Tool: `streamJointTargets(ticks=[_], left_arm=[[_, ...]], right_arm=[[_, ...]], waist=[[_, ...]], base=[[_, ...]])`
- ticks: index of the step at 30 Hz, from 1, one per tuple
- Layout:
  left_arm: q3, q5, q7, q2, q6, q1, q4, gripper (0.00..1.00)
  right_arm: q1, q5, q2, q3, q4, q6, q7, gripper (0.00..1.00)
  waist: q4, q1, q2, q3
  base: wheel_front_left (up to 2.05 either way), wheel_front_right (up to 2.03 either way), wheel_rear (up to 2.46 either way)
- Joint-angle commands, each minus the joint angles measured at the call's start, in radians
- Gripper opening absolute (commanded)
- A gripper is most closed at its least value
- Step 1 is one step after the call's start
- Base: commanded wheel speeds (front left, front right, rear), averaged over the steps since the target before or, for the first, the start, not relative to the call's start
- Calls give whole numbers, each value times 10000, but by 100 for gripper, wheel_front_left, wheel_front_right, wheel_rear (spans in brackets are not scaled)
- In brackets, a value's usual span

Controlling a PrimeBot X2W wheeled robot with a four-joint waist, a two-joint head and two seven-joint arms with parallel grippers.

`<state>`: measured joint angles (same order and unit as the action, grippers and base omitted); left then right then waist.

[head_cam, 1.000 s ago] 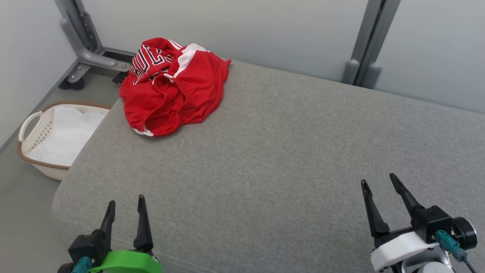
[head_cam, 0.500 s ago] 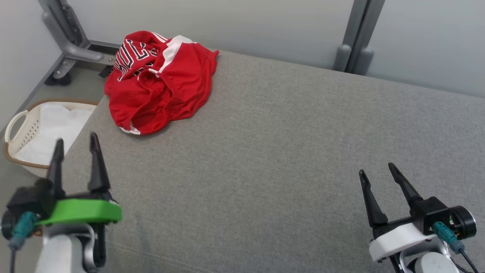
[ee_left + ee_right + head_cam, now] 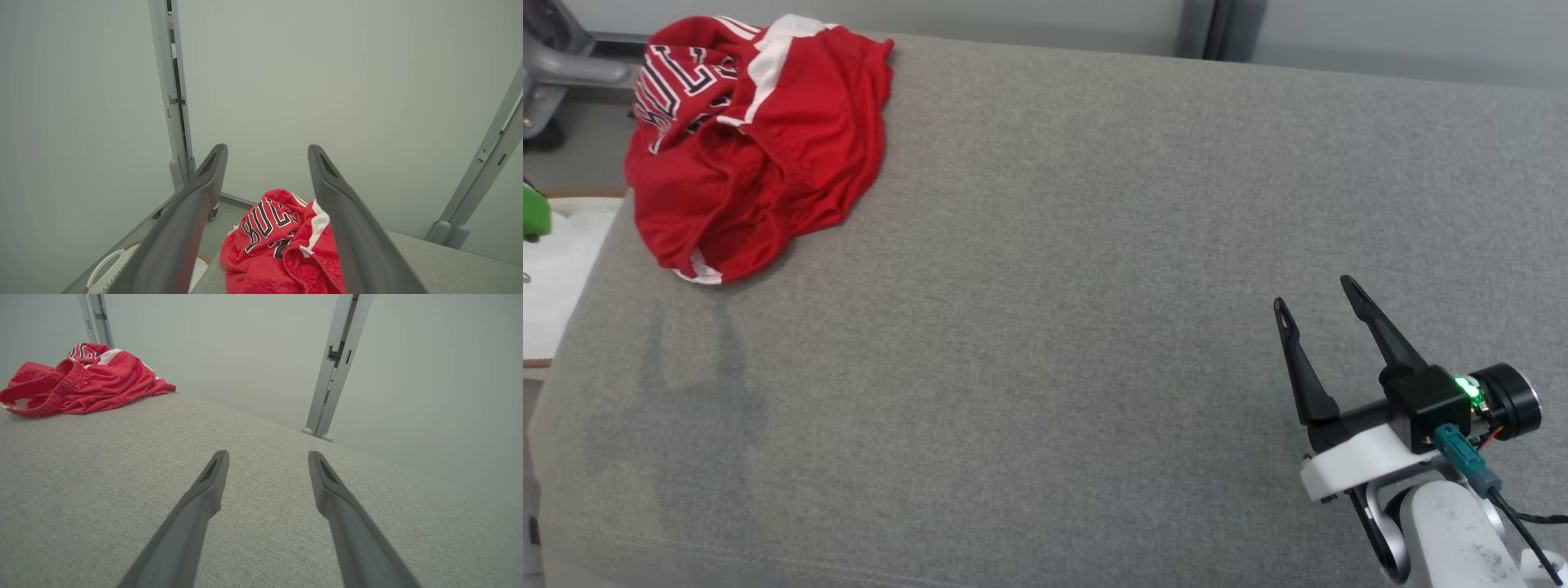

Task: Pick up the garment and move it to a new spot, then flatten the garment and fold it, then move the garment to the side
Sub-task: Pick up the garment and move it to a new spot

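The garment (image 3: 752, 147) is a crumpled pair of red shorts with white trim and black lettering, lying at the far left corner of the grey padded table (image 3: 1045, 286). In the left wrist view my left gripper (image 3: 267, 149) hangs open and empty in the air, above and short of the garment (image 3: 278, 261). A green bit of its mount (image 3: 531, 212) shows at the head view's left edge. My right gripper (image 3: 1316, 292) stands open and empty over the table's near right part, far from the garment (image 3: 81, 384). Its fingers (image 3: 204, 498) point across bare fabric.
A white laundry basket (image 3: 102, 273) sits on the floor off the table's left end, below the garment's corner. Grey metal posts (image 3: 335, 367) (image 3: 173, 102) stand against the pale wall behind the table. The left arm's shadow (image 3: 686, 367) falls on the near left fabric.
The head camera has tilted down and turned, so the whole picture shifted. My left arm has risen and swung left to the picture's edge. The garment stays put, and my right gripper has moved slightly.
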<state>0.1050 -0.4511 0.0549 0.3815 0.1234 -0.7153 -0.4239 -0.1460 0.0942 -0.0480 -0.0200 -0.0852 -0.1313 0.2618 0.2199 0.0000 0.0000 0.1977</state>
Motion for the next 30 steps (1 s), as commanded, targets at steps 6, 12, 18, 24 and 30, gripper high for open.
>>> streamJointTargets(ticks=[6, 12, 18, 24, 30], left_arm=[[68, -665, 1092, 275, 51, -1087, -1585, 100], [-136, -801, 1425, 99, 56, -1501, -2503, 100], [-266, -834, 1350, 37, 63, -1791, -3112, 100], [-159, -920, 1103, 209, -48, -2014, -3620, 100], [189, -1120, 408, 382, -166, -2330, -3824, 100]], right_arm=[[-626, 257, -43, -55, 195, 10, 49, 100], [-1014, 319, -40, -114, 337, 10, 49, 100], [-1255, 307, -41, -188, 402, 10, 49, 100], [-1339, 232, -40, -144, 423, 10, 49, 100], [-1354, 196, -40, -116, 444, 10, 49, 100]], waist=[[-1330, 0, 0, 1954], [-1594, 0, 0, 2728], [-1765, 0, 0, 3259], [-1945, 0, 0, 3571], [-2077, 0, 0, 3694]], base=[[0, 0, 0], [0, 0, 0], [0, 0, 0], [0, 0, 0], [0, 0, 0]])
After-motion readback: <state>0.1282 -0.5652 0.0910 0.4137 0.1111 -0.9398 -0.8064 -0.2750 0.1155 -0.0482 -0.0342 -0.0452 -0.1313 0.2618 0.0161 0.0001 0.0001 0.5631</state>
